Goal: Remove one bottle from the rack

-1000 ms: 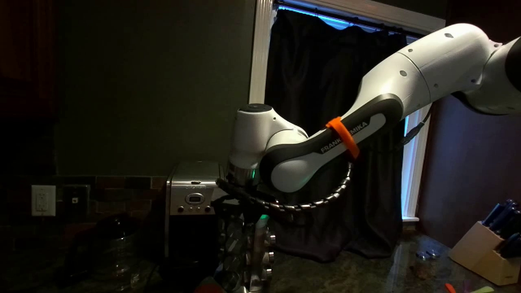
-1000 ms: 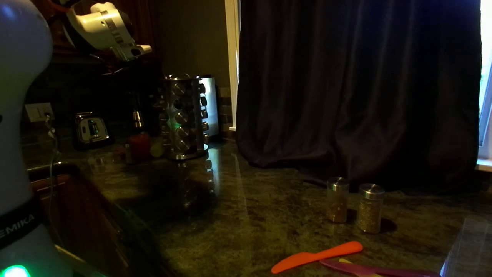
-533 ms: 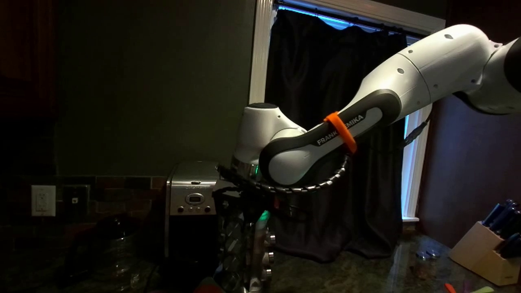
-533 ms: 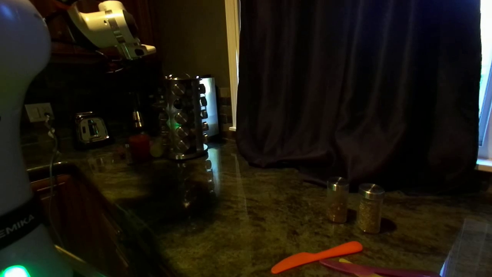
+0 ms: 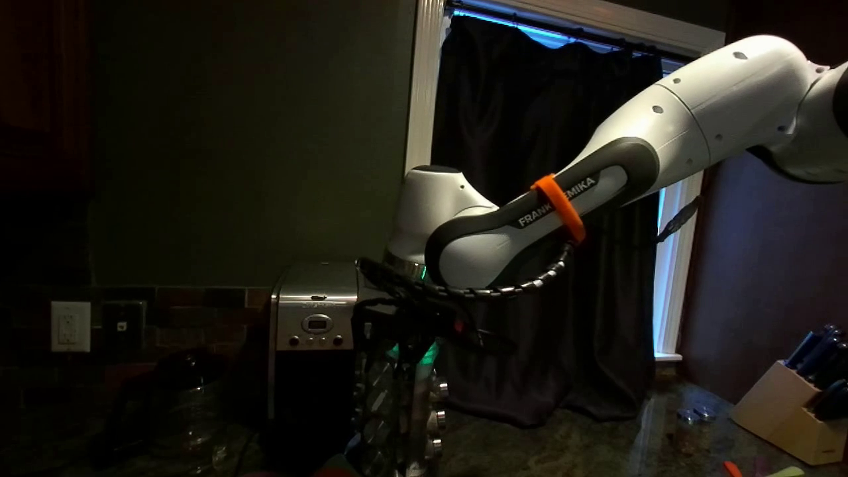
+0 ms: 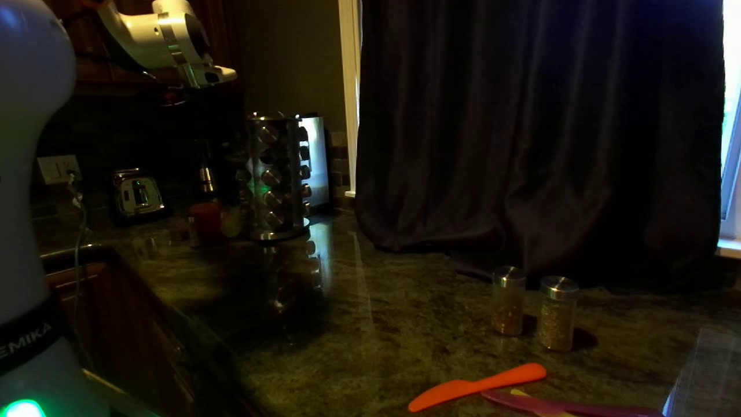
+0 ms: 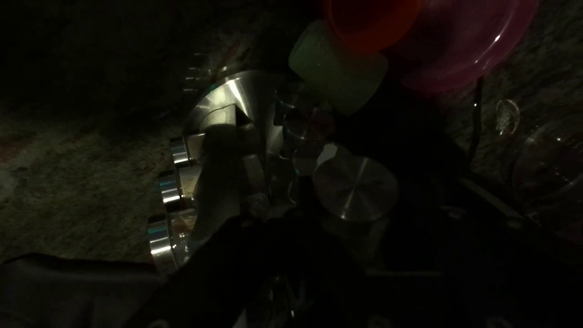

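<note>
Dim bench (image 6: 393, 324): rack (image 6: 291, 179) left of centre in an exterior view. My claw (image 7: 355, 228) is clasped round a steel-lidded bottle (image 7: 355, 187); my arm (image 5: 487, 255) reads "FRANK", orange band (image 5: 562, 209), "EMIKA".

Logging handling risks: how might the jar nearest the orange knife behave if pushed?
The jar might slide on the glossy countertop; if tipped, being round, it would probably roll. It looks like clear glass, so perhaps fragile.
</note>
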